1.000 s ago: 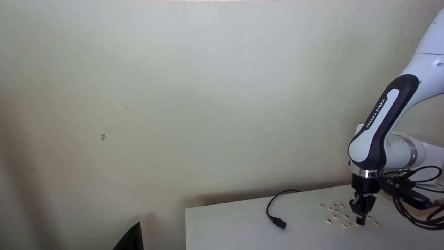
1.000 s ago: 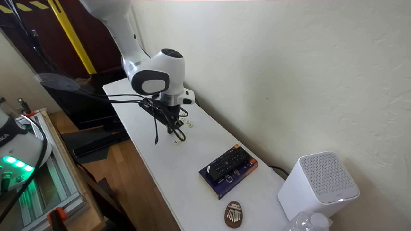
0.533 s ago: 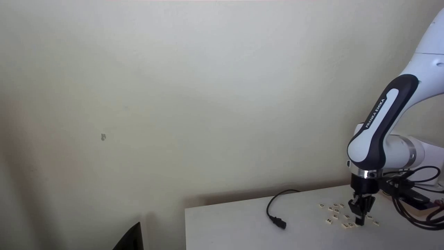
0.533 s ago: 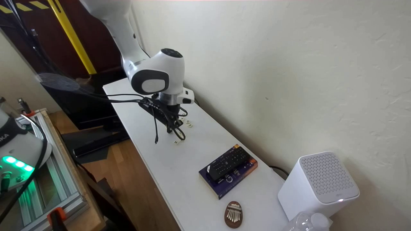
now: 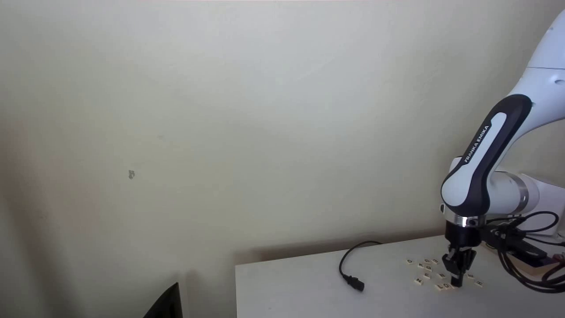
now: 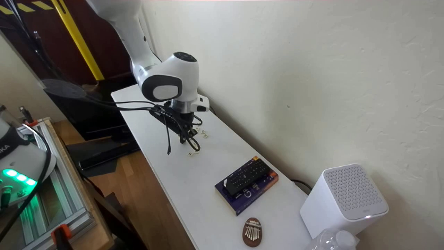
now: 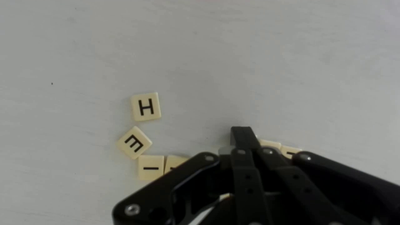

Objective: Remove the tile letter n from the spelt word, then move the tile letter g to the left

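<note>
On the flat white table (image 5: 309, 287) in an exterior view sits a small square cream tile (image 5: 453, 287), maybe the g, by the black two-fingered gripper (image 5: 457, 282). In the wrist view its fingers (image 7: 245, 137) look pressed together, so best push low, slow and straight, stopping softly at the next cream tile (image 7: 270, 143).

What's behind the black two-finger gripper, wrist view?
Parts of cream square letter tiles peek out on both sides, plus a cream sliver below. Their full letters, and whatever sits under the tips of the gripper, are covered.
</note>
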Robot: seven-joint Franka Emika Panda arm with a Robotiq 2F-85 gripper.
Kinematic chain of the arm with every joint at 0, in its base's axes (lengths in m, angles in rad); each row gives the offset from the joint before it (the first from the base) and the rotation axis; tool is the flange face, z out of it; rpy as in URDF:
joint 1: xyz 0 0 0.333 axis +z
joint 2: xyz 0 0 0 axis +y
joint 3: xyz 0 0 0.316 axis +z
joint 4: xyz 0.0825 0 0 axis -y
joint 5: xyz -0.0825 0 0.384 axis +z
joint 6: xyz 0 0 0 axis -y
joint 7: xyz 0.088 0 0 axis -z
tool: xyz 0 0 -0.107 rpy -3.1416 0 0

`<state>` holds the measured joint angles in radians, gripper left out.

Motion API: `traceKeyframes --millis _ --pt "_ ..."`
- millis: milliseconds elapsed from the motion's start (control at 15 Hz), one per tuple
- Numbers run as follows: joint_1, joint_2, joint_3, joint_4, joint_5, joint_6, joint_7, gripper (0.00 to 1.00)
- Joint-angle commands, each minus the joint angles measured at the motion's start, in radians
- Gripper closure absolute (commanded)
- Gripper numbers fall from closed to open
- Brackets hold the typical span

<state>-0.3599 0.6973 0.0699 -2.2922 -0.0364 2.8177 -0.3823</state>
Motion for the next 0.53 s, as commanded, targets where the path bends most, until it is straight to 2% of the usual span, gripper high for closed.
traceKeyframes --millis 0,467 --pt "0.004 0.043 0.004 0.027 -0.003 -0.010 -0.011 1.00" --pt "0.008 0.050 0.001 0.034 -0.003 -0.010 -0.008 1.00"
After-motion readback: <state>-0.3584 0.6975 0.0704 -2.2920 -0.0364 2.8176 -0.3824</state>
